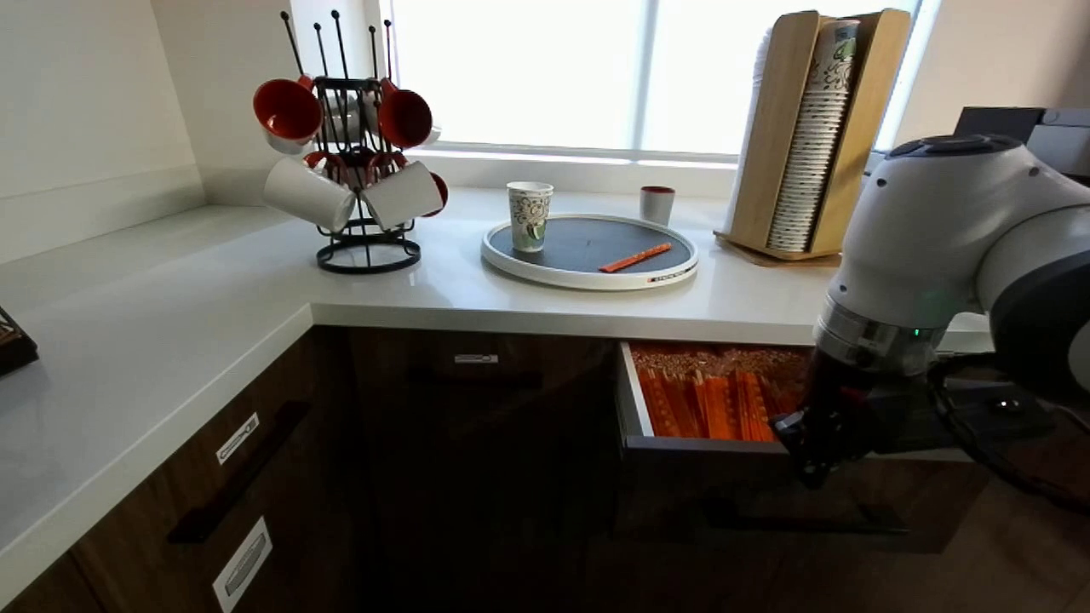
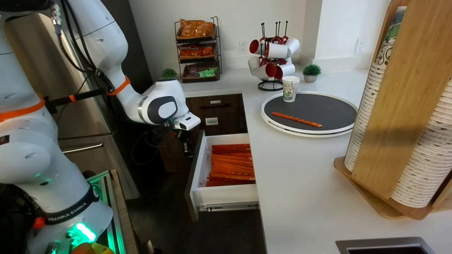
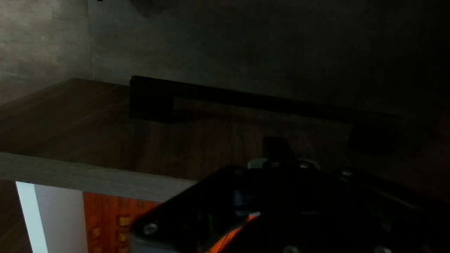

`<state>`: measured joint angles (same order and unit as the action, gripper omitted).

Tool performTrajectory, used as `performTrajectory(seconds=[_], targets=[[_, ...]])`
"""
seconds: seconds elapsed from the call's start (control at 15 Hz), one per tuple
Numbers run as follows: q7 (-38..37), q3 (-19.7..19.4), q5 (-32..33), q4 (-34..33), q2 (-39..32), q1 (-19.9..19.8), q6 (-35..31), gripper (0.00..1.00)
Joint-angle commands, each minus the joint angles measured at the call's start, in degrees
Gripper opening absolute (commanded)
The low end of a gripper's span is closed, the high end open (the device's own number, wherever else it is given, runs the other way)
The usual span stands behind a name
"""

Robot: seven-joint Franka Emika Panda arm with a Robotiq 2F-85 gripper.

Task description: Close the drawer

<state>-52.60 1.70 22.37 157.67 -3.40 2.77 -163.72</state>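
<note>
Running below a bright window (image 1: pixel 528 77), the white countertop (image 2: pixel 293 190) has the drawer (image 2: pixel 226 195) jutting from beneath it, orange-red packets (image 2: pixel 231 167) inside. A band (image 2: pixel 72 213) on the arm (image 2: pixel 24 151) reads "FRANKA EMIKA"; pale labels (image 1: pixel 244 564) mark cabinet fronts (image 1: pixel 145 553). Near the drawer's face, the gripper (image 3: pixel 277 149) has its fingers together, holding nothing visible.

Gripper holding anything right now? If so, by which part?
Nothing, it seems: the gripper looks shut with nothing visible in its grasp, and the drawer handle is ungripped.
</note>
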Motion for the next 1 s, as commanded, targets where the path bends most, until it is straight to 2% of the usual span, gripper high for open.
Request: performTrajectory(seconds=[0.0, 0.27, 0.33, 0.47, 0.73, 0.8, 0.93], targets=[[-6.77, -3.66, 10.77, -1.6, -1.68, -0.69, -3.14, 0.0], [-13.5, -8.99, 23.99, -5.65, -5.29, -0.87, -4.93, 0.0], [-10.4, -6.56, 18.55, -2.84, -2.43, -0.25, -3.79, 0.01], [-11.46, -8.37, 21.44, -4.49, -3.66, -0.54, -3.85, 0.01], [-11.46, -8.84, 22.06, -5.35, -4.44, -0.87, -3.85, 0.0], [-16.49, -10.86, 27.56, -7.26, -5.04, 0.31, -3.72, 0.0], [-22.16, -12.89, 33.63, -9.56, -5.96, 1.13, -4.31, 0.0]])
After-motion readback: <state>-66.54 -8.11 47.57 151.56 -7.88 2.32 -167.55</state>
